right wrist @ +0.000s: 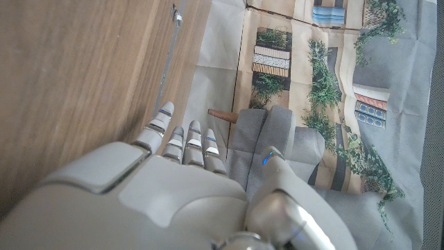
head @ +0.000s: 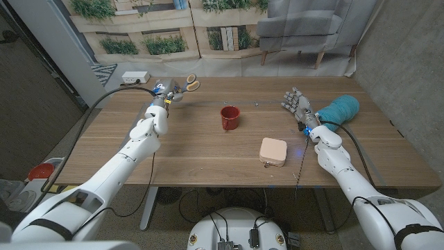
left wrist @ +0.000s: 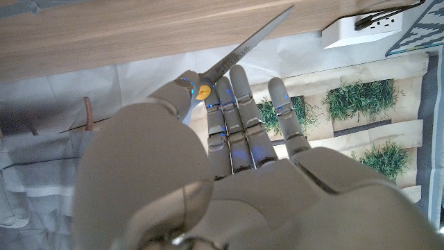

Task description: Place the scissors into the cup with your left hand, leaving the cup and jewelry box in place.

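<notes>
Wood grain runs the length of the table (head: 208, 167) in front of you, with a printed garden backdrop and a grey armchair behind it. Take the red cup (head: 230, 117) as your landmark: it stands upright near the middle of the table, mouth up. The pink jewelry box (head: 273, 151) lies nearer to you than the cup and a little to its right, clearly apart from it. A teal towel (head: 341, 110) is bunched far to the cup's right.

Your left hand (head: 168, 95) is well to the left of the cup and further back, and it already has the scissors (head: 190, 85). In the left wrist view the fingers (left wrist: 239, 104) reach out nearly straight and side by side, with the scissors (left wrist: 236, 55) pinched against them just by the yellow pivot, blades closed and jutting past the fingertips. The orange handles show in the head view, pointing towards the cup's side.

Expect the scissors to be light and rigid, but smooth steel held this narrowly may well swivel. A grip near the pivot looks sensible; tip them point-down over the cup's mouth so nothing nudges the cup.

Your right hand (head: 297, 105) waits right of the cup beside the towel, fingers loosely spread, holding nothing
</notes>
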